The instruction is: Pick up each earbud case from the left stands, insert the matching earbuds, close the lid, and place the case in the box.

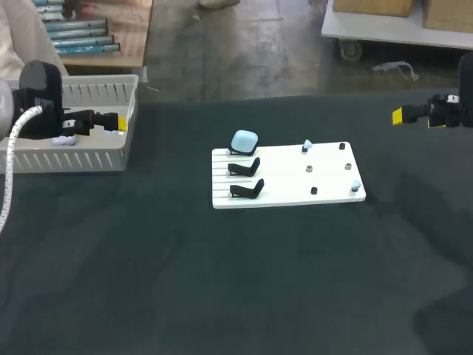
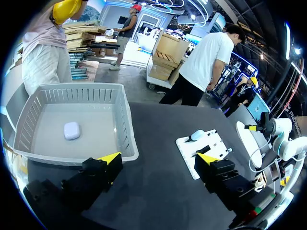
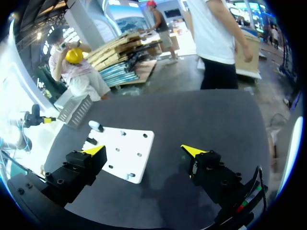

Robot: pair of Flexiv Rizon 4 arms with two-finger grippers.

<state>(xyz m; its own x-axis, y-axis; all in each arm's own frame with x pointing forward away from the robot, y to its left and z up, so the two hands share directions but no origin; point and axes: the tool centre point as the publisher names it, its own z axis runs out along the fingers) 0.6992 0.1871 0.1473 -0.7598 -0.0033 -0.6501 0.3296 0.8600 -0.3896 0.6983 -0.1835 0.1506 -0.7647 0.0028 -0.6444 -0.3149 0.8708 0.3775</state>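
Note:
A white board (image 1: 288,177) lies mid-table. At its left edge, the far stand carries a light blue earbud case (image 1: 244,140); two black stands (image 1: 245,167) nearer me are bare. Small light blue earbuds (image 1: 307,145) and dark pegs sit on the board's right half. My left gripper (image 1: 118,122) hangs open over the grey basket (image 1: 74,159), where a pale closed case (image 2: 71,130) lies. My right gripper (image 1: 403,115) is open and empty at the far right, well off the board. In the right wrist view the board (image 3: 139,141) and blue case (image 3: 96,126) lie to the left, by the right gripper's left finger.
The basket's rim (image 2: 127,124) stands just ahead of the left gripper (image 2: 158,158). Dark tabletop stretches between basket and board (image 2: 206,146), and in front of the board toward me.

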